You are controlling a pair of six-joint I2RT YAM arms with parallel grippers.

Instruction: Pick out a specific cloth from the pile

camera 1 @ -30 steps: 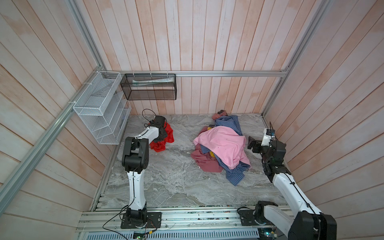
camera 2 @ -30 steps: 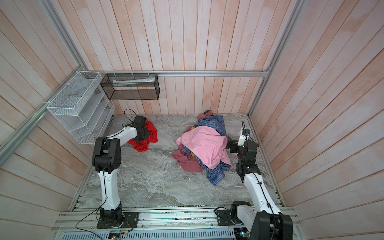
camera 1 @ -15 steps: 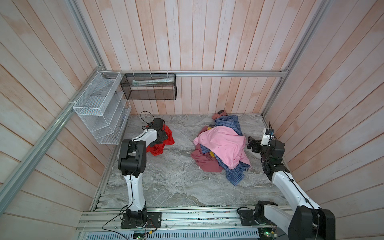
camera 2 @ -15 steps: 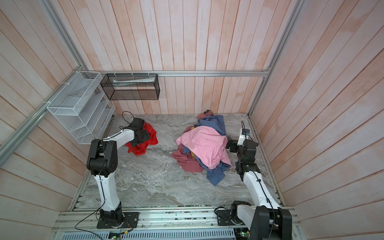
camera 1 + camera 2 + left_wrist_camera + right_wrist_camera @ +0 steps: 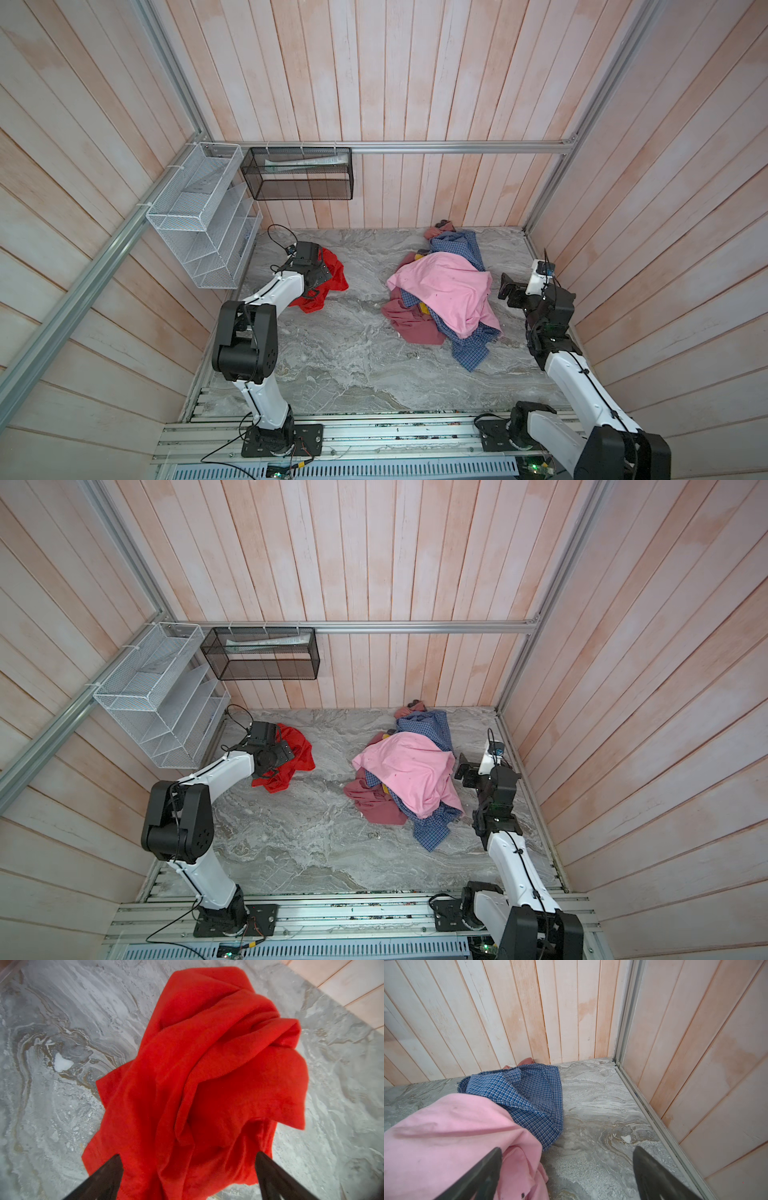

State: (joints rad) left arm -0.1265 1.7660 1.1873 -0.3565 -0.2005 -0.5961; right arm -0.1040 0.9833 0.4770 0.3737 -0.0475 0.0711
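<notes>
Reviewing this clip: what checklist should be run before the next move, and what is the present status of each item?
1. The left gripper is open, jaws wide on either side of the red cloth: ok.
2. The red cloth lies on the table, not lifted: ok.
3. The red cloth is apart from the pile, with bare table between them: ok.
4. The right gripper is open and holds nothing: ok.
5. No fabric is snagged on the left gripper: cannot tell, because the cloth runs out of the wrist view between the jaws.
</notes>
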